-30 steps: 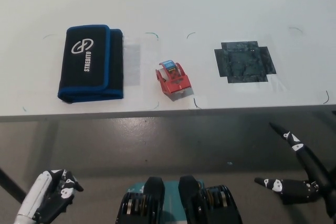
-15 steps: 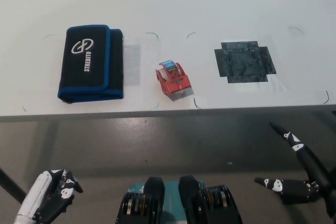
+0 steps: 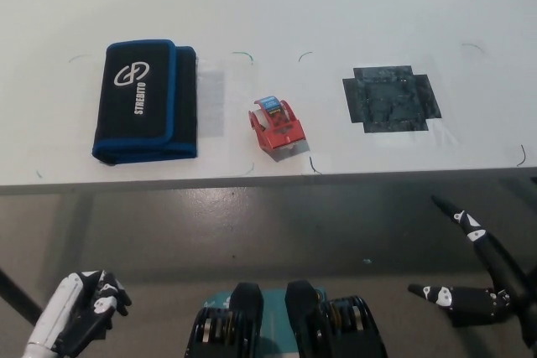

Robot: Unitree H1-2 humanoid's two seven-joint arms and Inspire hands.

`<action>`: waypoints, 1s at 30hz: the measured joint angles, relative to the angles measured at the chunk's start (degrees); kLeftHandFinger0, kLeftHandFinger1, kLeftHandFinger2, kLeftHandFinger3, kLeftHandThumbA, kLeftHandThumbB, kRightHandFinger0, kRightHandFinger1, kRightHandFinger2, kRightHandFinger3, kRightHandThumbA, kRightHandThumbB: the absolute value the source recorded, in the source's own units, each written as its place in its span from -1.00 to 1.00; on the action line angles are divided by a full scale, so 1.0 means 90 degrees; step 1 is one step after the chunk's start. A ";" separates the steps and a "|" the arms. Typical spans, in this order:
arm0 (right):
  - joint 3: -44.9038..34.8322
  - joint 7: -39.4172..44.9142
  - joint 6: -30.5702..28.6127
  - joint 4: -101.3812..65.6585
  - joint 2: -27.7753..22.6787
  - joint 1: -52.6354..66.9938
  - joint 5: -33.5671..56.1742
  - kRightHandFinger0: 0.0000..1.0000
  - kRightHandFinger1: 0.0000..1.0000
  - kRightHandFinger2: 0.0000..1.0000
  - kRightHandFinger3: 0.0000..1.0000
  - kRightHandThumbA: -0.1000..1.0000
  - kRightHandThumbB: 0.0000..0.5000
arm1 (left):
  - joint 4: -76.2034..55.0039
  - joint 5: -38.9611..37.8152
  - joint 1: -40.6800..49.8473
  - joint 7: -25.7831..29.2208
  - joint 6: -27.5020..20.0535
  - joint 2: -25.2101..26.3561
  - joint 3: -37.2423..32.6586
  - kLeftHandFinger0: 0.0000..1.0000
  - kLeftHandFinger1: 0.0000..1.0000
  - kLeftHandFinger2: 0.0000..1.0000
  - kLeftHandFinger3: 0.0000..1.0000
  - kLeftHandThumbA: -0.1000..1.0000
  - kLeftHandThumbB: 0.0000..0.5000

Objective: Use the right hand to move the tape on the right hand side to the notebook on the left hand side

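— Three things sit on your bench (image 3: 277, 6), and neither hand touches any of them. Which do you want first?

— The tape.

— You have a red tape dispenser (image 3: 276, 127) near the bench's near edge, about the middle, lying free with its blue-topped end pointing far. Nothing grips it.

— And the notebook?

— Your notebook (image 3: 146, 100) is the black case with blue trim and a white logo, flat on the bench at the left, well apart from the tape. A bare strip of bench lies between them.

— What is the dark patch?

— You see a black taped square (image 3: 391, 98) stuck to the bench on the right, well apart from the tape.

— Where is my right hand?

— Your right hand (image 3: 478, 278) is low at the near right, below the bench edge and over the floor (image 3: 277, 224). It is released: fingers spread wide, grasping nothing.

— And the left?

— Your left hand (image 3: 80, 312) rests at the near left corner, also below the bench. Its fingers are curled in, clenched on nothing.
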 measured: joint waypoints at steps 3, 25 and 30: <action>-0.0001 0.0000 -0.0003 0.0032 0.0000 -0.0011 0.0000 1.00 1.00 1.00 1.00 1.00 -0.68 | 0.0020 -0.0009 -0.0015 0.0000 -0.0018 0.0000 -0.0009 -0.59 -0.60 -0.41 1.00 0.67 -1.00; -0.0006 -0.0001 -0.0019 0.0108 0.0000 -0.0039 0.0007 1.00 1.00 1.00 1.00 1.00 -0.60 | 0.0025 -0.0048 -0.0010 0.0001 -0.0076 0.0000 -0.0018 -0.62 -0.65 -0.40 1.00 0.27 -1.00; -0.0006 0.0000 -0.0020 0.0108 -0.0001 -0.0039 0.0007 1.00 1.00 1.00 1.00 1.00 -0.61 | 0.0026 -0.0042 -0.0010 0.0001 -0.0086 0.0000 -0.0023 -0.62 -0.65 -0.39 1.00 0.19 -1.00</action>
